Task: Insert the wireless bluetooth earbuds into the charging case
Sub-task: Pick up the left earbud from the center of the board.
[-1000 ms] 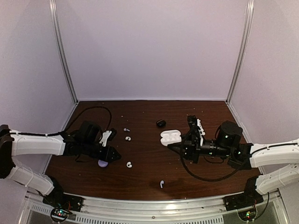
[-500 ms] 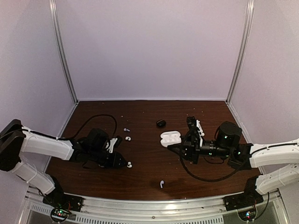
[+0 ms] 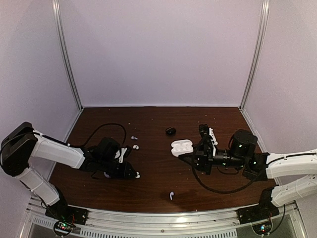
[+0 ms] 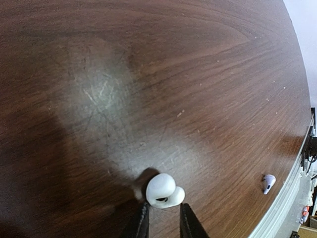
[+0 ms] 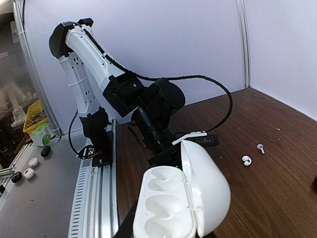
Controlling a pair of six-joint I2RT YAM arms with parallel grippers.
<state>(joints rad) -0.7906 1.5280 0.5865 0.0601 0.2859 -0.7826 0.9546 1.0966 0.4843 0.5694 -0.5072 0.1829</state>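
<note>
Fingers (image 4: 141, 224) of the left gripper (image 4: 164, 206) apart, astride a curled white earbud (image 4: 165, 190) on the table (image 4: 148, 74) — pickup step; the right gripper (image 3: 188, 152) clamps the open charging case (image 5: 183, 203). Next — pinch, lift, carry to a well.

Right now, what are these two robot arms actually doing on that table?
The left tool has its tips on either side of a curled white earbud lying on the table; whether it grips it yet is unclear. The right tool holds the white charging case with its lid open and its wells empty. A stemmed earbud lies loose nearby.
</note>
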